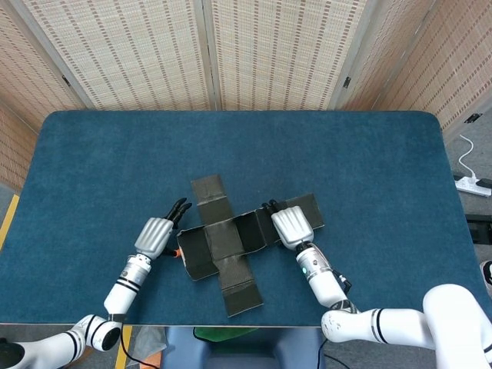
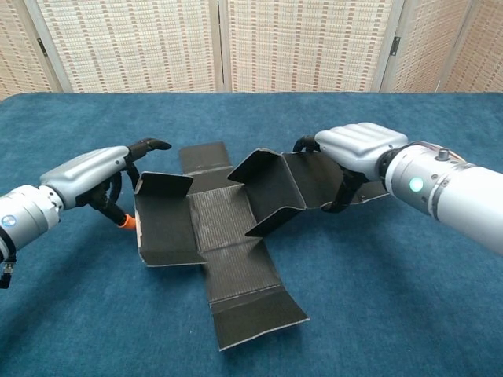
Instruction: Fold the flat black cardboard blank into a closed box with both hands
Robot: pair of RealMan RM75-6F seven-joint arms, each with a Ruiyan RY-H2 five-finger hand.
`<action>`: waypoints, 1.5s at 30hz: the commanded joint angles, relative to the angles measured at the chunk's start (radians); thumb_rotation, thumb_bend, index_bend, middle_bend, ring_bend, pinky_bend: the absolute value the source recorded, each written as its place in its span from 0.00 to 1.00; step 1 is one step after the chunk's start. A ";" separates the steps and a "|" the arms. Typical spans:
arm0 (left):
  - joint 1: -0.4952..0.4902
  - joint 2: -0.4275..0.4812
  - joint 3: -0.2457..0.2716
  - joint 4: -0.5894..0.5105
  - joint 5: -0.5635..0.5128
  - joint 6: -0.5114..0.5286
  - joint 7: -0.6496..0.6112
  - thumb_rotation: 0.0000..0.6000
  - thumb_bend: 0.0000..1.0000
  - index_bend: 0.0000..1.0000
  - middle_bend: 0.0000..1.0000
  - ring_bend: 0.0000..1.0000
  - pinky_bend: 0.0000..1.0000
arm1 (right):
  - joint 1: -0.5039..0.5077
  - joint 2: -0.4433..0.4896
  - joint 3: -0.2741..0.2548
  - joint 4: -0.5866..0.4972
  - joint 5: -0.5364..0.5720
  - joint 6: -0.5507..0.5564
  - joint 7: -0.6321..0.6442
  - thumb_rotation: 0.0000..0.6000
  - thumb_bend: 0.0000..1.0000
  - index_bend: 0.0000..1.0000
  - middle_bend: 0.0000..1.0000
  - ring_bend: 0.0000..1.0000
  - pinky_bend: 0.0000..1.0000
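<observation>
The black cardboard blank (image 2: 228, 228) lies cross-shaped on the blue table (image 2: 409, 314), between the two hands, with its long axis running away from the robot. The right hand (image 2: 354, 153) grips the side panel (image 2: 267, 188) on its own side, which stretches outward to the right, nearly flat. The left hand (image 2: 102, 173) is at the opposite side flap (image 2: 161, 188), fingers curled beside its edge; contact cannot be confirmed, so its hold cannot be told. The small orange piece is the tip of the left hand's lower finger. Judgement: the left flap lies directly inboard of the left hand, which is nearer.
</observation>
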 commanded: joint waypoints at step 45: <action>-0.265 0.171 0.211 -0.074 0.235 -0.273 -1.064 1.00 0.18 0.01 0.00 0.39 0.63 | 0.244 0.132 -0.075 0.186 -0.731 -0.298 0.310 1.00 0.28 0.46 0.45 0.80 1.00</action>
